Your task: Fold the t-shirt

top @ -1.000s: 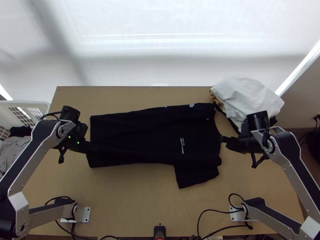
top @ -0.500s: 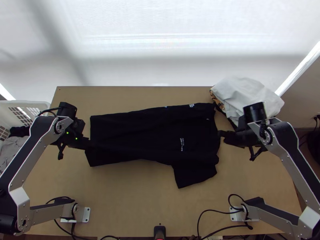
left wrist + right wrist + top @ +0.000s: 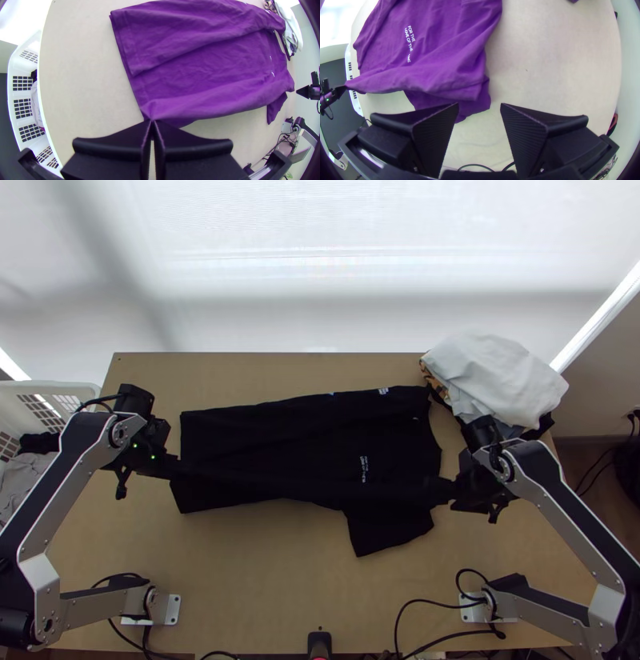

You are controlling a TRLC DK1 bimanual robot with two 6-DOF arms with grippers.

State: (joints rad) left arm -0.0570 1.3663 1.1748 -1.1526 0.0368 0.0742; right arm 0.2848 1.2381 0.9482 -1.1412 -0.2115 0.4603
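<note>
The t-shirt (image 3: 304, 448) lies across the middle of the desk (image 3: 248, 580), its far side folded over lengthwise and one sleeve sticking out toward the near edge. At the hem end, the left gripper (image 3: 182, 473) has its jaws pinching the near corner, while the right gripper (image 3: 442, 490) has its jaws spread by the neck end, near that sleeve.

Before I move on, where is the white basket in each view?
Top view: past the table's left edge.
Left wrist view: alongside the table's edge, off the t-shirt's hem end.
Right wrist view: white basket far off, past the hem.
Shared landmark: the t-shirt.
</note>
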